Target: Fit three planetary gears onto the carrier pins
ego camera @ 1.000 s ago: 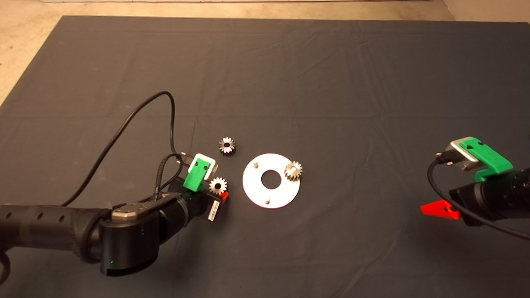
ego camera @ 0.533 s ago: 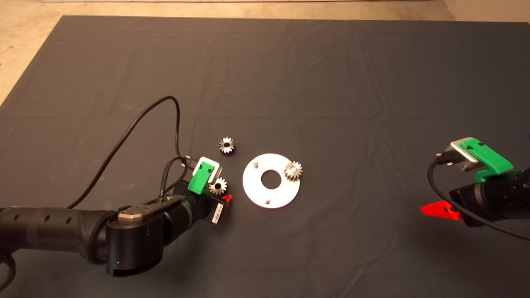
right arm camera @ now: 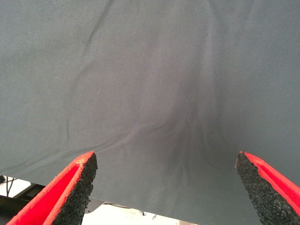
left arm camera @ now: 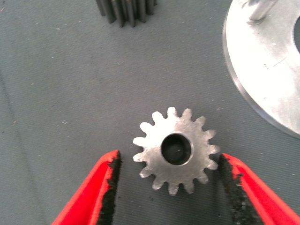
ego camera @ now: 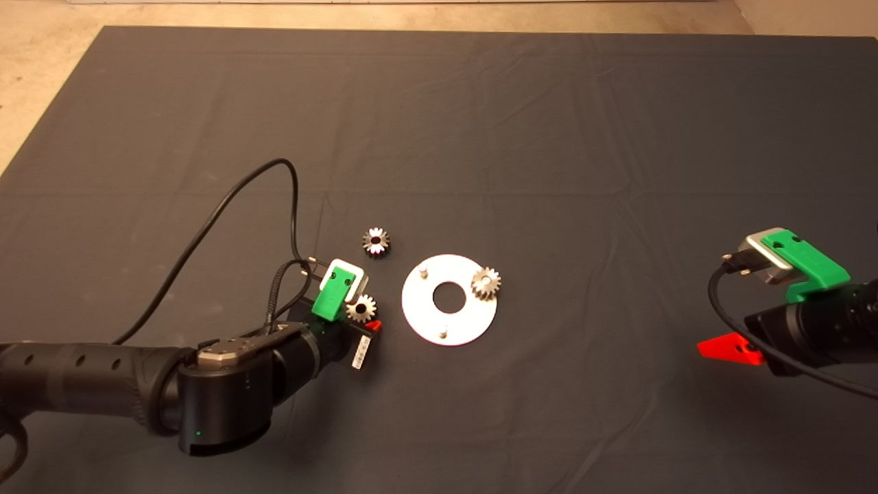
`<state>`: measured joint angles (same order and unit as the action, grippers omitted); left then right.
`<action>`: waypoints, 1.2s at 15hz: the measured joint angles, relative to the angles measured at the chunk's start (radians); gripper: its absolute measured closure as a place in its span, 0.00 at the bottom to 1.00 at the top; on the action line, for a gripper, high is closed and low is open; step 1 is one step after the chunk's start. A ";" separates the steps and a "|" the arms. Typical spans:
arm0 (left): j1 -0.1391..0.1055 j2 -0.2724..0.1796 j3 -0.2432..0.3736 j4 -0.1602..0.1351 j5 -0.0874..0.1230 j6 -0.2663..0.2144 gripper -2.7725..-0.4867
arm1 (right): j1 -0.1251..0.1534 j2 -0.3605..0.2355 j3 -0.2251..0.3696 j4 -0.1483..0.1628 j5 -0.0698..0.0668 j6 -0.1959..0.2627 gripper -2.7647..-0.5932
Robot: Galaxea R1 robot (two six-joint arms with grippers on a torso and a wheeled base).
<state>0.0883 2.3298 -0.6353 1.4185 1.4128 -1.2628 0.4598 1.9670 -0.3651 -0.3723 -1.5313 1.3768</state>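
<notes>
A white-silver disc (ego camera: 468, 320) lies mid-mat with two bare carrier pins (ego camera: 424, 272) (ego camera: 444, 333). One planetary gear (ego camera: 485, 283) sits on the disc's right pin. A second gear (ego camera: 376, 241) lies on the mat to the disc's upper left. A third gear (ego camera: 361, 308) lies flat on the mat left of the disc. My left gripper (ego camera: 365, 317) is low over it. In the left wrist view the third gear (left arm camera: 176, 150) lies between the open fingers (left arm camera: 105, 187), with the far pad close to its teeth. My right gripper (ego camera: 730, 346) waits open at the right edge.
The left arm's black cable (ego camera: 226, 199) loops over the mat behind the gripper. The left wrist view also shows the second gear (left arm camera: 125, 11) and the disc's rim (left arm camera: 267, 70). The right wrist view shows only dark mat (right arm camera: 159, 84) between the fingers.
My left arm has slid a little right and forward, bringing its fingers down around the third gear. The gears, the disc and the right arm have not moved.
</notes>
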 joint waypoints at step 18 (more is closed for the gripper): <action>0.000 0.008 -0.013 0.004 -0.017 0.000 0.81 | 0.000 0.000 0.000 0.000 0.000 0.000 0.26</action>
<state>0.0883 2.3379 -0.6485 1.4230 1.3955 -1.2623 0.4598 1.9670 -0.3651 -0.3721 -1.5309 1.3768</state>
